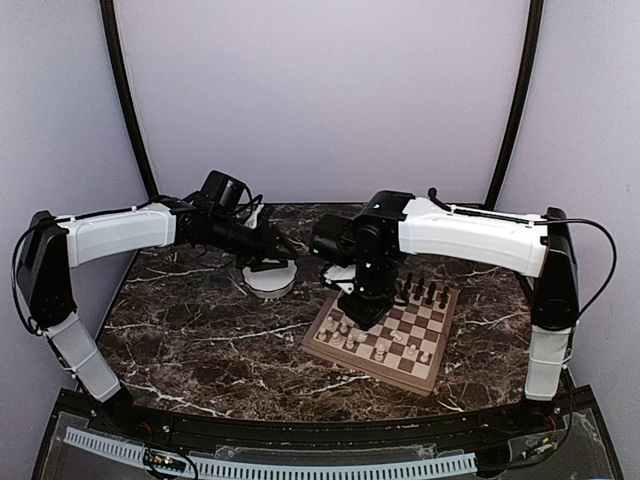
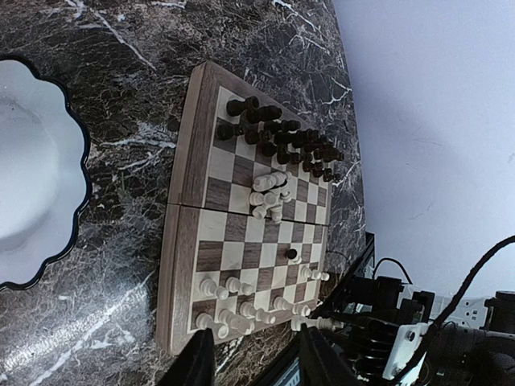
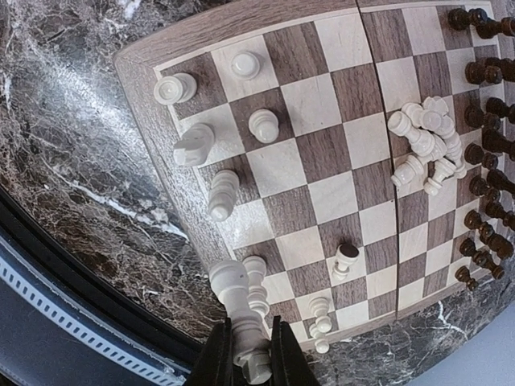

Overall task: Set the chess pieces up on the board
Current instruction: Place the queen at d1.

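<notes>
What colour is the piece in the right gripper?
Pale cream; the piece shows best in the right wrist view.

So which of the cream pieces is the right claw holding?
The tall cream piece clamped in the right claw over the board's near edge; the others stand on squares or lie heaped mid-board.

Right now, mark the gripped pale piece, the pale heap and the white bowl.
gripped pale piece (image 3: 237, 305): right wrist view, its upper body.
pale heap (image 3: 422, 141): right wrist view, heap's middle.
white bowl (image 2: 56, 161): left wrist view, inner wall.
</notes>
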Robot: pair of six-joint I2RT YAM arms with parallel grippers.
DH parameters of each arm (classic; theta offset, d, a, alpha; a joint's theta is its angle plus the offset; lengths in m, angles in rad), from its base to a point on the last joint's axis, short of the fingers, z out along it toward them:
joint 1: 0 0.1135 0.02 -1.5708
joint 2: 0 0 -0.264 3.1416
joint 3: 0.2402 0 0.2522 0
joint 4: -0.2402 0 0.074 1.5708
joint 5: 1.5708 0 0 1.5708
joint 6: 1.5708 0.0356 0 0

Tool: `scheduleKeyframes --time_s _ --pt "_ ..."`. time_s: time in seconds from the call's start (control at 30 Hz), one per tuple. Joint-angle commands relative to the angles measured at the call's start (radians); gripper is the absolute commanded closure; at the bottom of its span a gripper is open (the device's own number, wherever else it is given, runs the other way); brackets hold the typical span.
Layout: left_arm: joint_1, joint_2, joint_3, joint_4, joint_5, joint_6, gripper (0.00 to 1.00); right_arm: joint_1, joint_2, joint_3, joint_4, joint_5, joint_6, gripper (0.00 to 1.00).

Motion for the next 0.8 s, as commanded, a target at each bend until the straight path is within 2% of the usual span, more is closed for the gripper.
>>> scheduleKeyframes --time_s 0.0,0.77 --pt "0.006 -0.049 -0.013 -0.024 0.002 0.016 0.62 0.023 0.031 -0.008 -0.002 0.024 -0.021 1.00" --pt "0.008 -0.037 -0.017 -0.031 0.012 0.010 0.62 0.045 0.100 -0.046 -0.001 0.084 -0.022 0.99"
